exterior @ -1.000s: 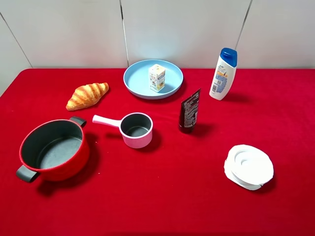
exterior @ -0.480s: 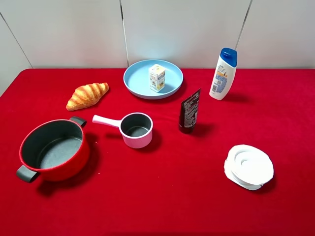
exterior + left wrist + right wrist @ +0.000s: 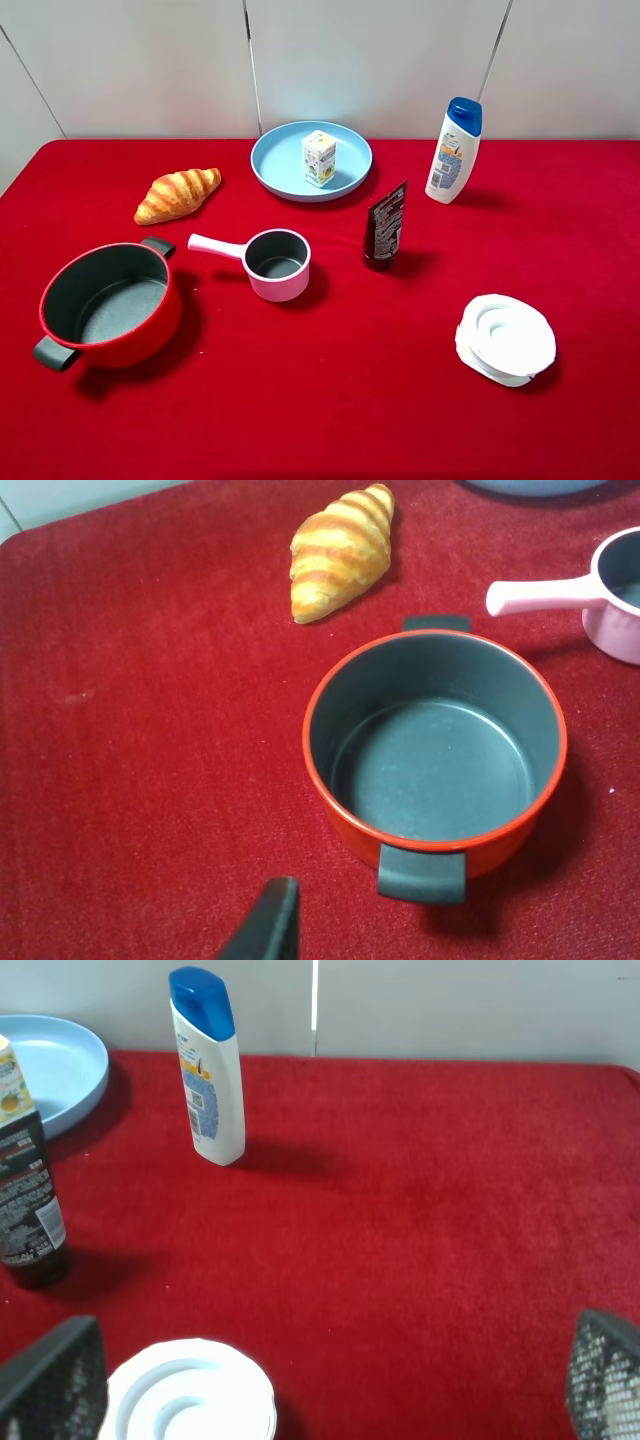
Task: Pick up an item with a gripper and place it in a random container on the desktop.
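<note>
The white carton (image 3: 319, 158) with yellow-orange print stands upright inside the light blue plate (image 3: 280, 165) at the back middle of the red desktop (image 3: 400, 400). Neither arm shows in the high view. In the right wrist view my right gripper (image 3: 325, 1385) is open and empty, its fingers wide apart at the frame's two lower corners; the plate's edge (image 3: 60, 1060) and a sliver of the carton (image 3: 10, 1085) show there. In the left wrist view only one dark fingertip (image 3: 270, 925) of my left gripper shows, near the red pot (image 3: 435, 745).
A croissant (image 3: 178, 194) lies at the back left. A red pot (image 3: 108, 303) stands front left, with a pink saucepan (image 3: 275, 263) beside it. A black tube (image 3: 385, 226) and a white-blue shampoo bottle (image 3: 455, 150) stand right of the plate. A white round lid (image 3: 505, 338) lies front right.
</note>
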Action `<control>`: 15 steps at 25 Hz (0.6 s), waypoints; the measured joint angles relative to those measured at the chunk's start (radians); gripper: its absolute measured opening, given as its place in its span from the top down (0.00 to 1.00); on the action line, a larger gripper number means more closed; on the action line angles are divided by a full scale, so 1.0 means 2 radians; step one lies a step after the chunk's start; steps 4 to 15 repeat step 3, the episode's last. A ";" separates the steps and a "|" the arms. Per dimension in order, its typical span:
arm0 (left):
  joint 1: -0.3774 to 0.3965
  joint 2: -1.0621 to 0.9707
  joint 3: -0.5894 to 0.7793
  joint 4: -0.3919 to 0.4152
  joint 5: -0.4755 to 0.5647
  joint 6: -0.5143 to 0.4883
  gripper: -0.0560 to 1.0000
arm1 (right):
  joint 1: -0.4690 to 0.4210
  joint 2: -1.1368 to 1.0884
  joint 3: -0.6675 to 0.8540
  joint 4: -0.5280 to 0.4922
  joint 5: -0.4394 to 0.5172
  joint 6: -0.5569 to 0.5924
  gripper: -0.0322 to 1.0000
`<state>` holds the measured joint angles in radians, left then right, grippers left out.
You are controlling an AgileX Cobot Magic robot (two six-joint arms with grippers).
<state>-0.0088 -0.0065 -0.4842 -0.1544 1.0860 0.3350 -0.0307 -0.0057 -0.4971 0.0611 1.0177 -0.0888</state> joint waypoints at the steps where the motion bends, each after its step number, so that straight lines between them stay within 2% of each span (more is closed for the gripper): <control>1: 0.000 0.000 0.000 0.000 0.000 0.000 0.01 | 0.000 0.000 0.000 0.001 0.000 0.000 0.30; 15: 0.000 0.000 0.000 0.000 0.000 0.000 0.01 | 0.000 0.000 0.000 0.001 0.000 0.000 0.30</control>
